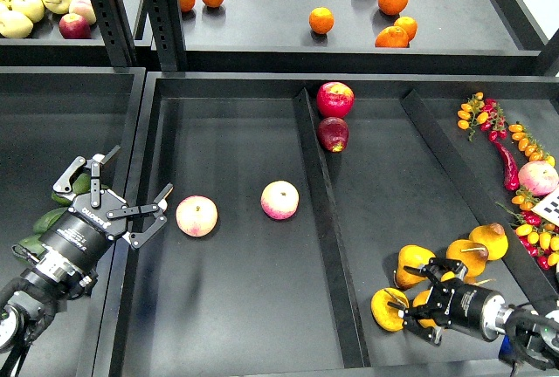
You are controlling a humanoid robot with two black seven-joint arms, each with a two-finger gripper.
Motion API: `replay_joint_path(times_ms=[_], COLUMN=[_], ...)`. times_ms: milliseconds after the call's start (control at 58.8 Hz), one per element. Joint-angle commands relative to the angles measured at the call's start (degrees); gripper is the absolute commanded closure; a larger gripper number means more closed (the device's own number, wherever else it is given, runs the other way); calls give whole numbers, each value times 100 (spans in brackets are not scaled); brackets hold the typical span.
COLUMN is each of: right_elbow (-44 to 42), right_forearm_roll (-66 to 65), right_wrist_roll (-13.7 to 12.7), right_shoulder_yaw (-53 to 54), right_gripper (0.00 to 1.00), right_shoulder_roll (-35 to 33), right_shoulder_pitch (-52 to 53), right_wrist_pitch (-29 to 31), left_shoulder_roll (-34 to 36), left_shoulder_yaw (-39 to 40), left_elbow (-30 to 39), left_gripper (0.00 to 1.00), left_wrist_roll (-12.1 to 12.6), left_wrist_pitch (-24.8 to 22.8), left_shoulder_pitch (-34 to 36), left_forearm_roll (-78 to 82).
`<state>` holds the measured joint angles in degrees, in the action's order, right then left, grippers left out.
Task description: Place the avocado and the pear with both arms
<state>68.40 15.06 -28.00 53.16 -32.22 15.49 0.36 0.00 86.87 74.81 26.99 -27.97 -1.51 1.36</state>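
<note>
Two grippers are in view, one per arm. The left gripper [131, 194] stands with its fingers spread wide and grasps nothing; it hangs over the left rim of the middle tray [236, 325]. Behind its wrist, in the left tray [35, 115], lie dark green elongated fruits, of which the avocado [77, 185] is the one nearest the claw. It is partly hidden by the arm.

The right gripper [409, 305] is low in the right tray [384, 220], among a cluster of yellow-orange pears. Its fingers sit against the pear [389, 309] at the left of the cluster; they are not clenched on it, merely touching it.

Handling, as a judgement: the avocado is likely firm but smooth-skinned and apt to slip or roll; take hold across its short axis at the widest part. The pear is squat and probably bruises easily; grip the broad lower body with moderate force, not the stem.

Contents of containers: the middle tray holds two pink-cream apples [196, 215], well apart from each other. The right tray holds two red apples [334, 99] at its far end, touching, plus the pears. A further tray at the right edge holds peppers [507, 163] and small tomatoes. The upper shelf [262, 37] carries oranges [321, 20].
</note>
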Motion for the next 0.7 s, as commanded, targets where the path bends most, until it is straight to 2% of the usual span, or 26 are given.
replay_joint_path(times_ms=[0, 153, 272, 323, 442, 544, 680], right_elbow=[7, -73, -301, -424, -766, -1057, -1206], right_forearm_roll=[50, 24, 6, 6, 23, 6, -3], right_wrist_roll=[0, 0, 0, 0, 0, 0, 0], right_shoulder_yaw=[220, 809, 1275, 1529, 2232, 2769, 2989], right_gripper=[11, 9, 7, 2, 1, 1, 1], right_shoulder_roll=[269, 884, 1526, 1824, 2606, 3186, 3222], right_shoulder_pitch=[226, 393, 437, 428, 419, 376, 95], right_wrist_pitch=[-1, -88, -141, -141, -54, 218, 886], left_shoulder_roll=[0, 0, 0, 0, 0, 0, 0], left_shoulder_yaw=[5, -4, 5, 5, 5, 14, 23], left_elbow=[-19, -11, -19, -19, -81, -98, -186], left_gripper=[0, 0, 0, 0, 0, 0, 0], left_wrist_roll=[-10, -45, -71, -80, -168, -194, -212], left_wrist_pitch=[-3, -3, -3, -3, -3, -3, -3], left_shoulder_pitch=[-69, -183, -227, -245, -306, -306, -315], left_forearm_roll=[-12, -12, -12, -12, -39, -109, -153])
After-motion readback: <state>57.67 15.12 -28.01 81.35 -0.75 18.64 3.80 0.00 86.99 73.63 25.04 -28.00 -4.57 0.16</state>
